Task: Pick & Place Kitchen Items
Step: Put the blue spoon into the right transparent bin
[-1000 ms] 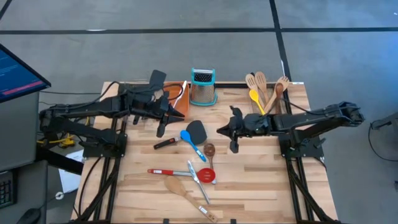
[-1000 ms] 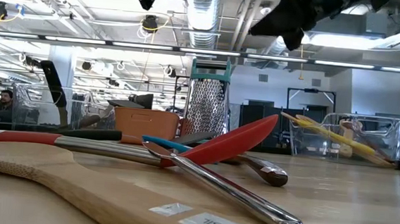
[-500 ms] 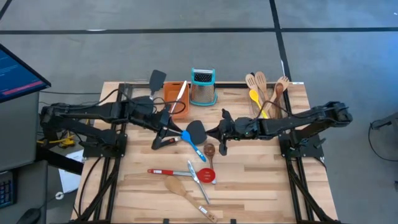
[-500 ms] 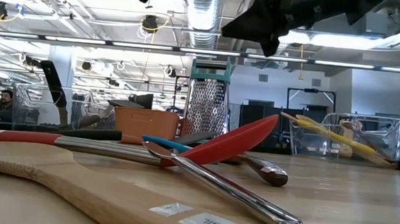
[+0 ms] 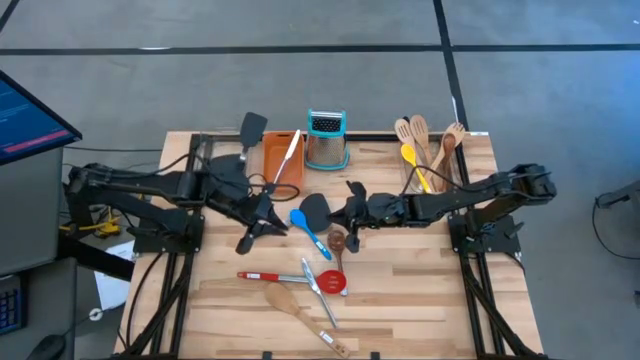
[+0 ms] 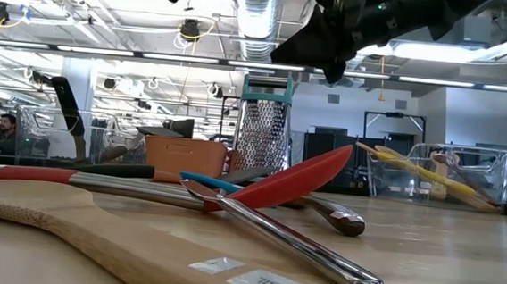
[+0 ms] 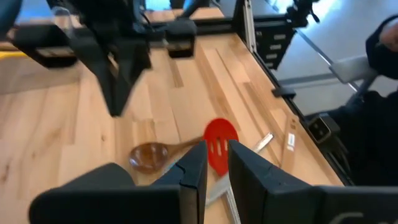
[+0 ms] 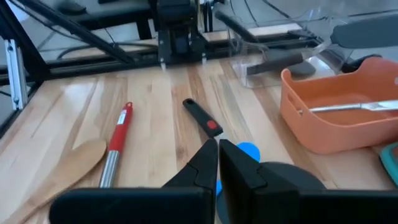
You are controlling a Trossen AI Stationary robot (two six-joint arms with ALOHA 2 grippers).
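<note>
Several kitchen items lie flat mid-table: a black turner (image 5: 315, 208), a blue spoon (image 5: 301, 220), a brown wooden spoon (image 5: 337, 240), a red slotted spoon (image 5: 333, 282), a steel tool (image 5: 262, 275) and a wooden spatula (image 5: 288, 303). My left gripper (image 5: 255, 232) hangs above the turner's handle, slightly open and empty; its wrist view (image 7: 217, 163) looks down on the red slotted spoon (image 7: 221, 135). My right gripper (image 5: 340, 225) is shut and empty, in the air beside the turner's head, with the blue spoon (image 8: 249, 151) just past its fingers (image 8: 218, 154).
An orange tray (image 5: 272, 165) at the back holds a steel-handled tool (image 5: 291, 152). A steel grater (image 5: 326, 140) stands beside it, and another black turner (image 5: 252, 127) lies behind. A clear bin (image 5: 428, 150) at the back right holds wooden and yellow spoons.
My left gripper has swung from the orange tray toward the table's near edge, over the black turner's handle. My right gripper has reached toward the table's left and sunk a little, ending beside the turner's head. No utensil on the table has moved.
</note>
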